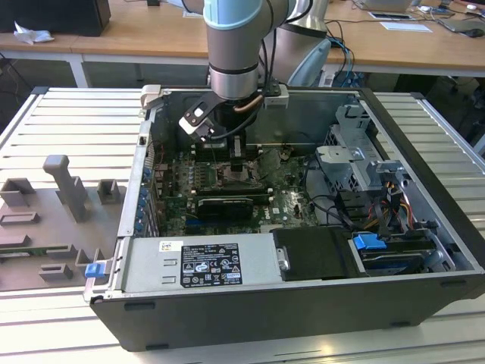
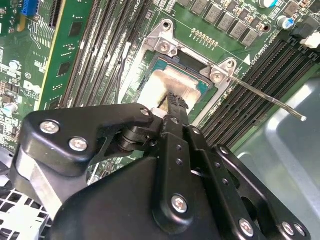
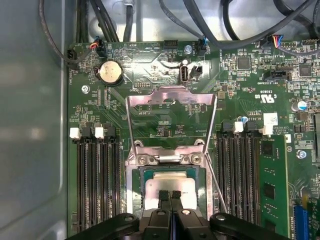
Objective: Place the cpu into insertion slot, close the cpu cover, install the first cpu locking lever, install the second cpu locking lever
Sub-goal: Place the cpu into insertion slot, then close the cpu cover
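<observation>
We see the black gripper (image 3: 169,196), jaws closed on nothing, tips directly above the pale silvery square cpu (image 3: 170,181) lying in its metal-rimmed insertion slot (image 3: 134,195).

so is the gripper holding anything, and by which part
Nothing: the gripper is shut, tips over the middle of the cpu, seated in the insertion slot.

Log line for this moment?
tool shut, over cpu | cpu in insertion slot | cpu cover open | locking lever unlatched
</observation>
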You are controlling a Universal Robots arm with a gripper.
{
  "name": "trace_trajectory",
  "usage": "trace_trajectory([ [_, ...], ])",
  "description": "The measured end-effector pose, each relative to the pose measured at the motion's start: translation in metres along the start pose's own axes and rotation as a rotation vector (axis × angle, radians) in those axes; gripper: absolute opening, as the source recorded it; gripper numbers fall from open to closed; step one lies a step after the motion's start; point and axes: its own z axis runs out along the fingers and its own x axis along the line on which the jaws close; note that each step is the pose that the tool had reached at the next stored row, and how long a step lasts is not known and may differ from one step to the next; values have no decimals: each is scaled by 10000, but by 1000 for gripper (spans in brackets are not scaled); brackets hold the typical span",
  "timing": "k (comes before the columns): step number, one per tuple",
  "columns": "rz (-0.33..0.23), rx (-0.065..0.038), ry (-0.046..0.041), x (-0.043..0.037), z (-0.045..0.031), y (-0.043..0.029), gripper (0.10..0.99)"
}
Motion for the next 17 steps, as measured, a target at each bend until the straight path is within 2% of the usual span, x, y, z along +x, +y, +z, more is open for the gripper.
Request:
trace_trajectory([
  [5,0,5,-1,-1,-21,2,106],
  [15,0,2,3,-2,-150,12,106],
  [16,-3,4,3,-2,-150,19,106],
  [17,-1,32,1,-1,-146,71,106],
])
